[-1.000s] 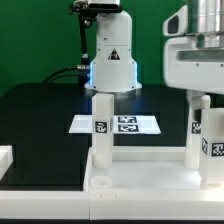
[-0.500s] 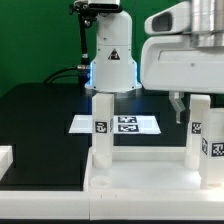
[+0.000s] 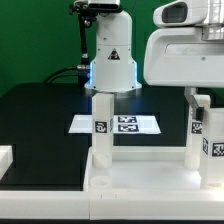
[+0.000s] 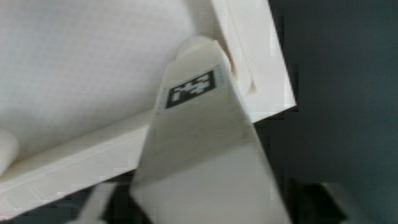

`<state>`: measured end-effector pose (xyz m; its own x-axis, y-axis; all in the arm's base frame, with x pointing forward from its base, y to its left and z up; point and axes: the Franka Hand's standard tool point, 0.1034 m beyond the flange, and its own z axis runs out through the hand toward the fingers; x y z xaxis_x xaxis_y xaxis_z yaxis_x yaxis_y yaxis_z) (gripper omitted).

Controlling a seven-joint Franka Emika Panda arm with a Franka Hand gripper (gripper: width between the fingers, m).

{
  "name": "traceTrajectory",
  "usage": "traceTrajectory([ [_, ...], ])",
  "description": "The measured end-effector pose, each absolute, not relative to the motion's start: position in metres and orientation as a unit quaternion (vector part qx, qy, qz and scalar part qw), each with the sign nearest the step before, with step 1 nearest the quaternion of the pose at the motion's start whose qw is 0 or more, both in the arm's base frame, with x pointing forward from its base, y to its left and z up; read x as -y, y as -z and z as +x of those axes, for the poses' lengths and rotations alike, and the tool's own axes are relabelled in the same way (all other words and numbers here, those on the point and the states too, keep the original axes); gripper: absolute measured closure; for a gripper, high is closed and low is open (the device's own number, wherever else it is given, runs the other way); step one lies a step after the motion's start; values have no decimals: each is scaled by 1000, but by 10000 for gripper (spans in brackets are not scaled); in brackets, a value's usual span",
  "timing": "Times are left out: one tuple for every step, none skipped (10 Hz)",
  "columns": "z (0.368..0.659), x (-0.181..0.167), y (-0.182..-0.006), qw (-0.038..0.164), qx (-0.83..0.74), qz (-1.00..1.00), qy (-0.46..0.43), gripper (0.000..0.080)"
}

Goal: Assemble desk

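Note:
The white desk top (image 3: 140,175) lies at the front of the exterior view with its rim up. Tagged white legs stand in its corner sockets: one on the exterior view's left (image 3: 100,125) and two on the right (image 3: 197,130) (image 3: 216,140). My gripper (image 3: 196,98) hangs over the top of a right leg. In the wrist view that leg (image 4: 199,140), with its tag, fills the space between my dark fingers (image 4: 93,205), with a thin dark gap on each side. The jaws stand around the leg. The desk top's rim (image 4: 249,60) runs behind it.
The marker board (image 3: 118,124) lies on the black table behind the desk. The white robot base (image 3: 112,60) with a warning triangle stands at the back. A white part's edge (image 3: 4,155) shows at the exterior view's left. A green backdrop is behind.
My gripper has turned and moved a little up over the right legs. The legs and their tags have not moved.

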<state>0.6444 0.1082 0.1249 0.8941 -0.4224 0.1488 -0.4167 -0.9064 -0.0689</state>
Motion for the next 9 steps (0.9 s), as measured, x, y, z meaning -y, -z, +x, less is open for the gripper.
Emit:
traceTrajectory([
  [644, -108, -125, 21, -260, -962, 79, 515],
  [644, -106, -124, 23, -297, -951, 78, 515],
  [644, -104, -124, 26, -350, -933, 77, 515],
  [643, -102, -123, 29, -422, -903, 72, 515],
  [640, -104, -123, 35, -527, -847, 60, 515],
  [638, -108, -122, 51, -628, -775, 45, 515],
  [638, -105, -121, 76, -718, -692, 20, 515],
  [637, -100, -121, 71, -705, -706, 23, 514],
  [637, -101, -121, 73, -726, -683, 20, 514],
])
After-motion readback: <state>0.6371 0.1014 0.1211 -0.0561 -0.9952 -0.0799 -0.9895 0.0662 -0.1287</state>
